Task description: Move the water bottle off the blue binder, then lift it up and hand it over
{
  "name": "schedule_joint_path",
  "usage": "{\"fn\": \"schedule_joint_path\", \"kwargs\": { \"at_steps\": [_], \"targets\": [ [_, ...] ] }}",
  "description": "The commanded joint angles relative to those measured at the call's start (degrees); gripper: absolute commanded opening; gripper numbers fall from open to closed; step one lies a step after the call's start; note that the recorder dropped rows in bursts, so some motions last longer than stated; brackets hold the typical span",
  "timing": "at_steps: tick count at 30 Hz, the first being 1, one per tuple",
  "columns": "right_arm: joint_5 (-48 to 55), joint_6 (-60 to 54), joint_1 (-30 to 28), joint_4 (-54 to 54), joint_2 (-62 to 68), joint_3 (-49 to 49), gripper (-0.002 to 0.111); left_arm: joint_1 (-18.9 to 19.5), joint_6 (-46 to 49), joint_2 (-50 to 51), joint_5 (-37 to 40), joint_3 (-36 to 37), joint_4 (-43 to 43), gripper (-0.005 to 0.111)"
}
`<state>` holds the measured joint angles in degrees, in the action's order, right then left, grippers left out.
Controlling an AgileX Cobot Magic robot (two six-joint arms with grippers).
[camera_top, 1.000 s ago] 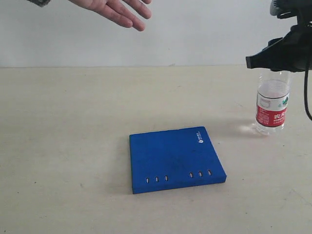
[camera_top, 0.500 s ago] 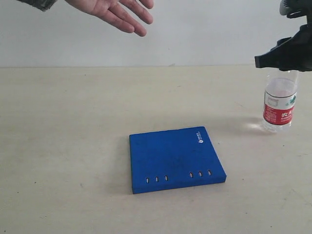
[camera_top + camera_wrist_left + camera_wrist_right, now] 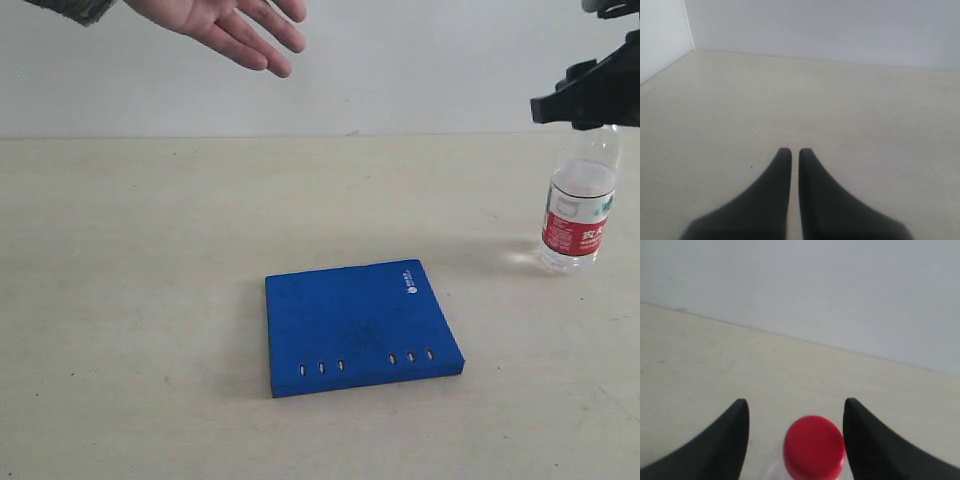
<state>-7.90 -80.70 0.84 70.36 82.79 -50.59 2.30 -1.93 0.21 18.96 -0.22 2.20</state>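
The water bottle stands on the table at the far right, leaning slightly, well apart from the blue binder, which lies flat near the middle with nothing on it. My right gripper hangs over the bottle's top and hides its neck in the exterior view. In the right wrist view this gripper is open, with the bottle's red cap between its fingers, nearer one finger. My left gripper is shut over bare table and holds nothing. It does not show in the exterior view.
A person's open hand reaches in, palm up, at the top left above the table's far edge. The beige table runs back to a white wall. The bottle stands close to the exterior view's right border.
The bottle has shifted to the right and now leans a little. My right gripper has moved right and slightly up above it. The person's hand has drifted a little to the left.
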Motion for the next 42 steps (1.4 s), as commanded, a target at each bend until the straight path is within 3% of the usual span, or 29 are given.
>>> {"fn": "schedule_joint_path", "kwargs": {
  "at_steps": [1, 8, 10, 15, 18, 24, 31, 35, 39, 42],
  "targets": [
    [-1.04, -1.28, -0.26, -0.79, -3.74, -1.72, 0.051, -0.14, 0.22, -0.21, -0.76, 0.22, 0.25, 0.005],
    [4.39, -1.28, -0.26, -3.15, -10.62, -4.89, 0.051, -0.14, 0.22, -0.21, -0.76, 0.22, 0.25, 0.005],
    [12.91, -1.11, -0.26, -3.15, -13.30, -6.43, 0.051, -0.14, 0.22, -0.21, -0.76, 0.22, 0.25, 0.005],
    [49.42, 7.46, -0.13, -3.62, -15.36, -5.62, 0.051, -0.14, 0.22, -0.21, -0.76, 0.22, 0.25, 0.005],
    [59.19, 7.99, 1.00, -5.27, -14.21, -1.91, 0.051, -0.14, 0.22, -0.21, -0.76, 0.22, 0.25, 0.005],
    [55.01, 10.30, 5.30, -14.43, -14.11, 8.84, 0.051, -0.14, 1.50, -0.21, -0.50, 0.22, 0.84, 0.005],
    [34.87, 14.31, 6.49, -17.06, -14.11, 19.99, 0.051, -0.14, 14.29, -0.21, -0.50, 0.22, 2.35, 0.005],
    [35.68, 18.25, 6.49, -17.06, -14.11, 21.85, 0.051, -0.14, 24.86, -0.21, -0.50, 0.22, 2.35, 0.005],
    [37.31, 21.57, 6.49, -18.58, -14.11, 21.85, 0.051, -0.14, 32.49, -0.21, -1.19, 0.22, 10.07, 0.005],
    [32.64, 25.46, 6.49, -21.28, -11.08, 21.85, 0.051, -0.14, 32.96, -0.21, -1.55, 0.22, 17.75, 0.005]
  ]
}}
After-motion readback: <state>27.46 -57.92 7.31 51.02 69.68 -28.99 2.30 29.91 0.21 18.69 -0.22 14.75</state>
